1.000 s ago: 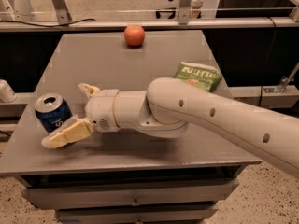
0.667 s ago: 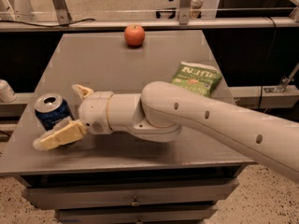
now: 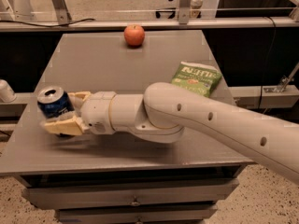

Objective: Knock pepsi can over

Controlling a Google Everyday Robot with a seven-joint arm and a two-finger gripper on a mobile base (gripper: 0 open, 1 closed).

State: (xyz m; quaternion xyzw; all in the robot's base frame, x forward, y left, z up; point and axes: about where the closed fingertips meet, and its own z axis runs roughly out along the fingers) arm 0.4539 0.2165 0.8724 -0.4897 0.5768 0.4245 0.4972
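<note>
"Blue pepsi can [image 3: 54,103]: where is it?"
"Between the gripper's [image 3: 59,110] spread fingers, on the grey surface [image 3: 112,64]. Green chip bag [image 3: 196,77] and apple [image 3: 134,35] lie well apart from the gripper."

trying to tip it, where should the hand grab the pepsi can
Mid-height on the pepsi can, across its round blue wall, coming from the view's right: it stands top up near the table's left edge, and the hand sits at that side.
</note>
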